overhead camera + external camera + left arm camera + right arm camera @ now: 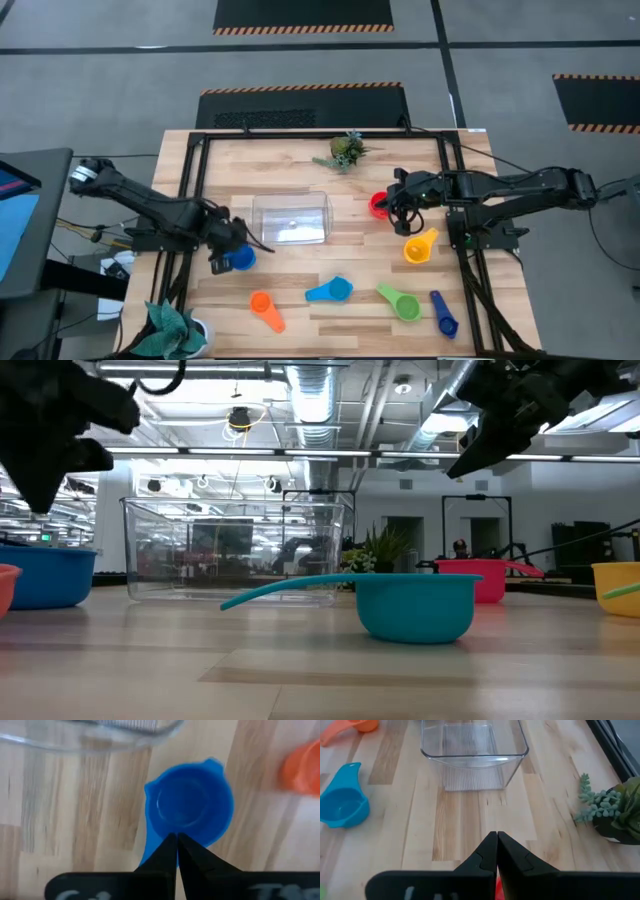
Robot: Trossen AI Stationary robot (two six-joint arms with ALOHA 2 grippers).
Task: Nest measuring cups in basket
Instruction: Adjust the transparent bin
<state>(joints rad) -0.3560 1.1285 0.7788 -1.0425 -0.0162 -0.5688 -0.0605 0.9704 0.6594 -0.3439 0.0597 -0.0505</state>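
Observation:
A blue measuring cup (190,805) stands upright on the wooden table, its handle (146,851) running back under my left gripper (176,836). That gripper is shut, points down and hangs a little above the cup's near rim (241,258). The clear basket (258,215) stands mid-table on its base. My right gripper (497,834) is shut and slants down over the red cup (379,205), clear of it in the low view. On the table lie a yellow cup (420,245), an orange cup (265,308), a light blue cup (330,290), a green cup (400,302) and a dark blue cup (443,315).
A small potted plant (345,150) stands at the far edge behind the basket. A teal potted plant stands at the near left corner. Black frame rails (190,200) run along the table's left and right sides. Bare wood lies between the basket and the near row of cups.

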